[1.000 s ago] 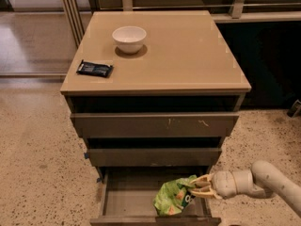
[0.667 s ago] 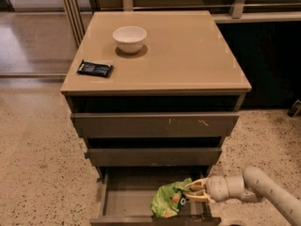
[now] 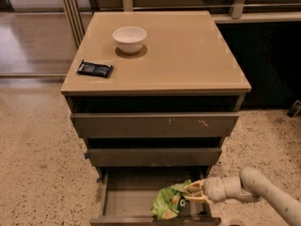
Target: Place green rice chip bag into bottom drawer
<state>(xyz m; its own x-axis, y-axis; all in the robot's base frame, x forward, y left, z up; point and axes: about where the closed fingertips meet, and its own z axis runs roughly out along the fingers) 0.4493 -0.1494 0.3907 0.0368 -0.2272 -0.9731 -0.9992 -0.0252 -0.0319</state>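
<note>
The green rice chip bag [image 3: 168, 202] is shiny bright green and sits in the right half of the bottom drawer [image 3: 123, 197], which is pulled open. Its lower end rests near the drawer's front edge and its upper right end is tilted up. My gripper [image 3: 192, 191] reaches in from the right on a pale arm, just above the drawer's right side. Its cream fingers [image 3: 194, 185] are closed on the bag's upper right end.
A white bowl [image 3: 129, 38] and a small flat dark-blue packet [image 3: 95, 69] lie on the cabinet top [image 3: 188, 55]. The two upper drawers [image 3: 155, 125] stand slightly open above the bottom one. Speckled floor surrounds the cabinet; a dark unit stands at the right.
My gripper has moved a little to the left and down with the bag, so the bag sits lower in the bottom drawer.
</note>
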